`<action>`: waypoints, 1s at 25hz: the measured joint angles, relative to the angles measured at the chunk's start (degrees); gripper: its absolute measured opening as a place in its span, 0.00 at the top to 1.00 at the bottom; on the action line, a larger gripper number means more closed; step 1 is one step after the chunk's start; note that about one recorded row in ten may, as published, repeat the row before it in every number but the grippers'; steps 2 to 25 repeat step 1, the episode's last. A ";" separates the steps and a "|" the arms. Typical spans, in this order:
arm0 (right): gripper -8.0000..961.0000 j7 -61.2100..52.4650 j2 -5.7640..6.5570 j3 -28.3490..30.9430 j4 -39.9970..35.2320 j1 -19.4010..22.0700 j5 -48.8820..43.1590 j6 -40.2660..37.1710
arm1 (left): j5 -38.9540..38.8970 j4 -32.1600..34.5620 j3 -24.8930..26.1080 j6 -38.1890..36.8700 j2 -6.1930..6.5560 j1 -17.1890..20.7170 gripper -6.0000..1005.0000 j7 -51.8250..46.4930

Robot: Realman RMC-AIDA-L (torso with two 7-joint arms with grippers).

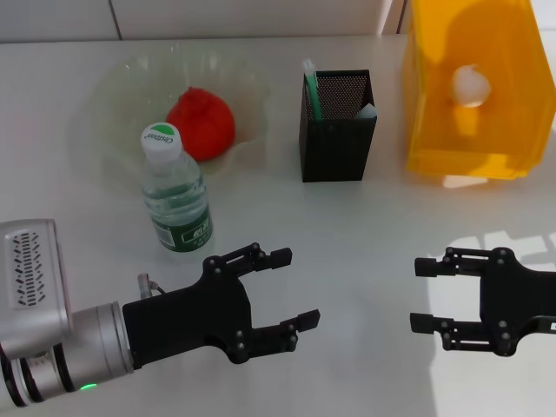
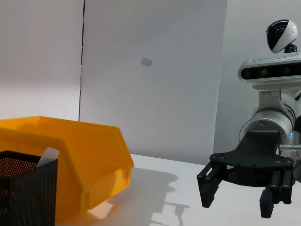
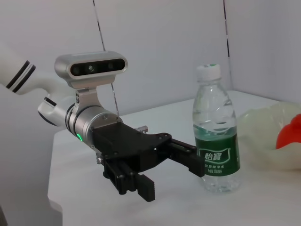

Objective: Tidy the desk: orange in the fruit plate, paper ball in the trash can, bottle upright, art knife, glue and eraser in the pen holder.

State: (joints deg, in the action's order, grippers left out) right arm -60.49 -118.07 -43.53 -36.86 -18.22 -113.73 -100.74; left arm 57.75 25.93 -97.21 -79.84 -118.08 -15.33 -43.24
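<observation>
Head view: left gripper (image 1: pixel 294 287) and right gripper (image 1: pixel 422 294) hover spread, empty; bottle (image 1: pixel 176 193) stands just beside the left one. Swinging that arm carelessly could topple it.

The orange (image 1: pixel 201 123) lies in the clear plate (image 1: pixel 122 95), and just in front of the plate the bottle (image 1: pixel 176 201) stands upright, with a white cap and green label. The black mesh holder (image 1: pixel 338 126) holds a green-handled tool (image 1: pixel 311 87). The paper ball (image 1: pixel 470 84) shows through the yellow bin (image 1: pixel 469 130).
</observation>
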 joint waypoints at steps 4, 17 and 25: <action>0.28 -0.03 -0.01 -0.01 -0.09 0.02 -0.01 -0.07 | 0.00 0.00 0.00 -0.02 0.03 0.03 0.20 0.00; 0.28 -0.03 -0.01 -0.01 -0.09 0.02 -0.01 -0.07 | 0.00 0.00 0.00 -0.02 0.03 0.03 0.20 0.00; 0.28 -0.03 -0.01 -0.01 -0.09 0.02 -0.01 -0.07 | 0.00 0.00 0.00 -0.02 0.03 0.03 0.20 0.00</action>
